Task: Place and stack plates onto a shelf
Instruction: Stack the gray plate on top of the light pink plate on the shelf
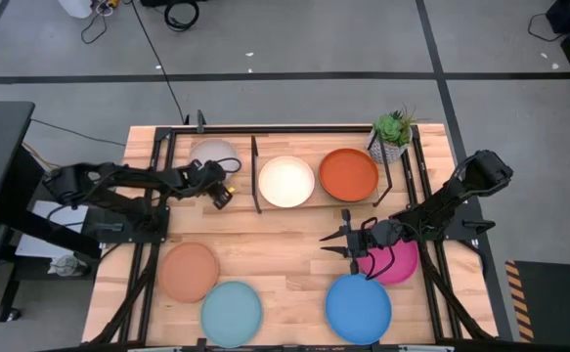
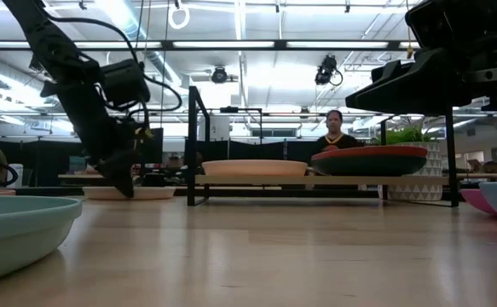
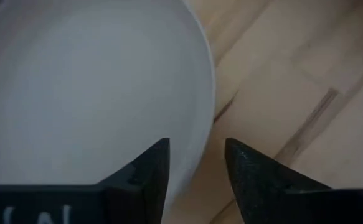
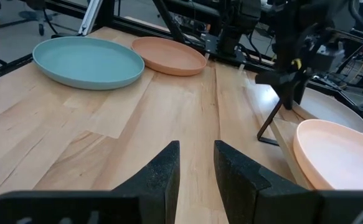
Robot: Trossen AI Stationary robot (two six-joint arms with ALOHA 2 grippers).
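Note:
The grey-white plate (image 1: pixel 214 156) lies flat on the table, left of the shelf (image 1: pixel 318 203). My left gripper (image 1: pixel 224 193) is open at the plate's near right rim. In the left wrist view, one finger (image 3: pixel 149 171) stands over the plate's inside (image 3: pixel 88 93) and the other over bare wood. The pale peach plate (image 1: pixel 286 181) and the orange plate (image 1: pixel 349 174) sit on the shelf; the low view shows a darker plate (image 2: pixel 369 165) under the orange one. My right gripper (image 1: pixel 338 240) hovers open and holds nothing, just left of the magenta plate (image 1: pixel 396 262).
The tan plate (image 1: pixel 189 271), the light blue plate (image 1: pixel 232 311) and the bright blue plate (image 1: pixel 358 306) lie along the near edge. A potted plant (image 1: pixel 392 132) stands at the shelf's far right end. Bare wood lies between the two grippers. A person (image 2: pixel 333 132) shows beyond the table.

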